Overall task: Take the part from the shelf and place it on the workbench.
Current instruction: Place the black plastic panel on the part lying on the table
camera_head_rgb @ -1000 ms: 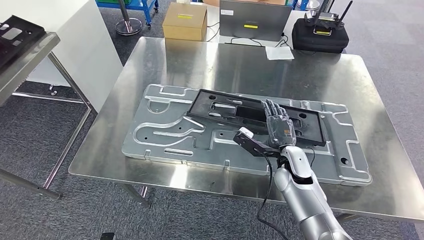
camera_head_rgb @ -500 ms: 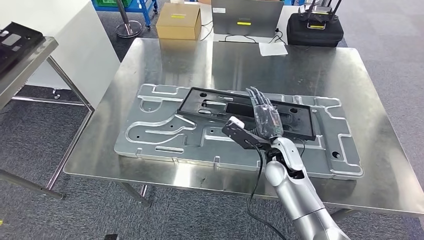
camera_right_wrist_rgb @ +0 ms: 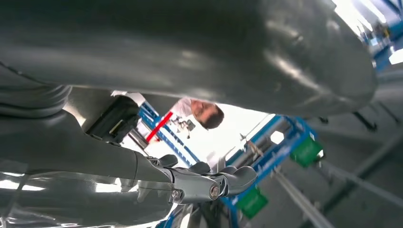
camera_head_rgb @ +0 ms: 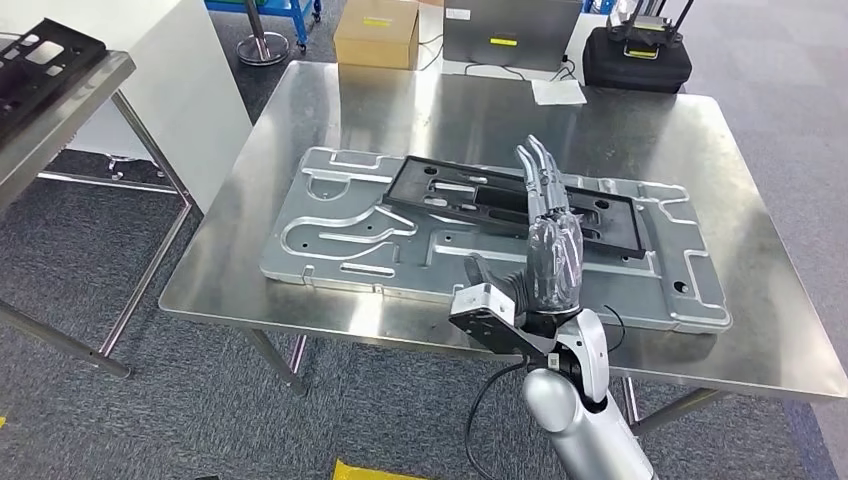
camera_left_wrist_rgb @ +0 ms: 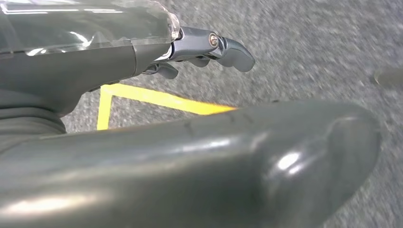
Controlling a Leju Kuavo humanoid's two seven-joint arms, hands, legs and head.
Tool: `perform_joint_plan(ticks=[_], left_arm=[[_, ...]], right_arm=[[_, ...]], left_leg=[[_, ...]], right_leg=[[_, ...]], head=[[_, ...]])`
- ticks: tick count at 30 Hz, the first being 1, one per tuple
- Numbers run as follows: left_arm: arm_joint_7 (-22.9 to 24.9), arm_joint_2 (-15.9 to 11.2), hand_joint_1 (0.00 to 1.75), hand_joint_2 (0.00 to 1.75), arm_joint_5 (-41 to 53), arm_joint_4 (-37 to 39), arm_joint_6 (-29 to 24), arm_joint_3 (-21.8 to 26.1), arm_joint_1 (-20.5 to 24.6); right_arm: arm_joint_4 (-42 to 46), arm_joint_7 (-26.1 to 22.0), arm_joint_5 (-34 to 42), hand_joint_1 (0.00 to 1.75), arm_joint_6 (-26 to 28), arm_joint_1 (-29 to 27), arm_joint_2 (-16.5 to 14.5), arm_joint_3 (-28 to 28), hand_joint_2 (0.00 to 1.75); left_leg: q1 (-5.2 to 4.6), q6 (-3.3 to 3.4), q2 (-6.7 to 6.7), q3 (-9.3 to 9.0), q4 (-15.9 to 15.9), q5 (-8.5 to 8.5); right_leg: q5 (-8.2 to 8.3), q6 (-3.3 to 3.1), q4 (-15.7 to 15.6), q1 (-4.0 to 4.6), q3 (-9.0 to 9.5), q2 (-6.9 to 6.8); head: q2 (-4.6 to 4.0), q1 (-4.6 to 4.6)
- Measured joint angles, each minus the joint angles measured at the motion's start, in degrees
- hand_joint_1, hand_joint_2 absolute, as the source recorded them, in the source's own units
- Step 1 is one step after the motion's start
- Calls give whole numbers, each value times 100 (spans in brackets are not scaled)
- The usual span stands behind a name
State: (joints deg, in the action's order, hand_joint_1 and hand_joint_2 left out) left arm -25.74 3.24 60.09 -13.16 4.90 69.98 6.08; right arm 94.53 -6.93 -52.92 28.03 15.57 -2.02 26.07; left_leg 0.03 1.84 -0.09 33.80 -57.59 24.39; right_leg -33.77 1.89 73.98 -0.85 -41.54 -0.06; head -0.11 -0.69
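Lying flat now, the black rectangular plastic frame part, resting on the large embossed silver metal plate in the middle of the shiny steel workbench. Hovering above the part's near edge, the right hand, fingers straight and slightly apart, holding nothing, not touching the frame as far as the head view shows. Hanging low over grey carpet and a yellow floor line, the left hand, fingers loosely curled with nothing visible in them. Looking essentially done: part placed on the bench. Remaining, by judgement: pulling the arm clear.
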Motion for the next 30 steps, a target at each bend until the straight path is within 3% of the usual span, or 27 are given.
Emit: perform_joint_plan(ticks=[1,3,5,7,9,10,12,14,15,16,17,18,20,22,24,25,26,29,30], left_arm=[[-3,4,0,0,-17,0,-2,13,-7],[-8,18,0,0,-61,0,-8,58,-24],[-10,45,0,0,-121,1,-14,102,-44],[-13,67,0,0,-193,2,-23,151,-61],[-16,75,0,0,-262,2,-37,222,-81],[-18,80,0,0,-294,2,-46,258,-92],[-19,89,0,0,-352,2,-67,328,-117],[-20,99,0,0,-407,2,-85,391,-134],[-21,103,0,0,-436,2,-91,423,-137],[-23,108,0,0,-466,2,-95,455,-138],[-24,113,0,0,-493,2,-98,488,-139],[-25,117,0,0,-517,2,-99,519,-139],[-24,126,0,0,-547,2,-103,561,-133],[-20,141,0,0,-559,2,-107,599,-128],[-11,162,0,0,-573,3,-109,652,-140],[-8,175,0,0,-583,3,-109,676,-144],[-5,187,0,0,-594,4,-109,692,-149],[-5,205,0,0,-616,4,-112,728,-157],[-5,209,0,0,-620,4,-114,746,-158]], right_arm=[[167,-69,13,0,163,-158,-2,24,87],[526,-228,82,0,491,-503,-7,68,175],[846,-353,194,0,711,-824,-10,97,175],[1116,-456,349,0,791,-1185,-3,109,175],[1344,-615,593,0,800,-1595,11,110,175],[1441,-713,759,0,791,-1792,19,109,175],[1605,-912,1117,0,757,-2185,26,97,175],[1719,-1052,1437,0,737,-2557,27,42,175],[1759,-1120,1592,0,737,-2738,24,-11,175],[1789,-1198,1775,0,736,-2913,17,-77,175],[1814,-1299,1997,0,722,-3079,2,-157,175],[1836,-1407,2231,0,694,-3234,-20,-244,175],[1868,-1631,2657,0,577,-3503,-96,-442,175],[1883,-1863,2962,0,330,-3734,-220,-691,87],[1870,-2117,3140,0,-79,-3928,-416,-1036,0],[1856,-2245,3172,0,-312,-4013,-541,-1250,0],[1836,-2353,3179,0,-541,-4086,-676,-1477,0],[1720,-2541,3214,0,-1050,-4202,-1054,-2176,0],[1647,-2561,3262,0,-1169,-4213,-1146,-2392,0]], left_leg=[[-11,1,-1,76,-13,-46],[-29,-9,-9,217,-48,-128],[-48,-45,-16,307,-78,-200],[-40,-106,-15,316,-71,-272],[-24,-172,-20,318,-42,-338],[-23,-205,-22,351,-71,-275],[-5,-270,-23,468,-416,184],[37,-342,-20,585,-1107,767],[55,-372,-20,595,-1415,885],[70,-396,-19,538,-1589,859],[81,-410,-19,397,-1578,725],[91,-413,-19,161,-1372,564],[91,-380,-28,-498,-525,533],[58,-299,-39,-890,81,680],[37,-204,-34,-874,168,623],[41,-161,-18,-825,184,557],[48,-112,0,-756,196,476],[45,-25,43,-480,201,240],[39,-25,49,-383,191,168]], right_leg=[[33,-11,60,5,86,0],[290,-72,-414,29,565,0],[353,-152,-1208,73,1143,-13],[302,-201,-1607,113,1378,-19],[402,-250,-1669,104,1345,-28],[469,-286,-1699,84,1304,-35],[624,-344,-1748,41,1174,-54],[754,-360,-1741,38,1011,-60],[814,-351,-1727,38,922,-67],[873,-338,-1704,38,826,-76],[928,-322,-1676,35,728,-81],[980,-303,-1645,33,633,-84],[1078,-250,-1572,35,486,-78],[1178,-173,-1554,37,445,-76],[1282,-95,-1592,27,444,-71],[1248,-64,-1569,16,412,-54],[1093,-42,-1474,9,360,-37],[176,-5,-599,-5,146,-10],[14,8,-263,-5,115,-10]], head=[[0,0],[0,0],[0,-7],[0,8],[0,37],[0,39],[0,13],[0,-13],[0,-15],[0,-15],[0,-16],[0,-16],[0,-16],[0,-16],[0,-29],[0,-42],[0,-39],[0,-21],[0,-18]])
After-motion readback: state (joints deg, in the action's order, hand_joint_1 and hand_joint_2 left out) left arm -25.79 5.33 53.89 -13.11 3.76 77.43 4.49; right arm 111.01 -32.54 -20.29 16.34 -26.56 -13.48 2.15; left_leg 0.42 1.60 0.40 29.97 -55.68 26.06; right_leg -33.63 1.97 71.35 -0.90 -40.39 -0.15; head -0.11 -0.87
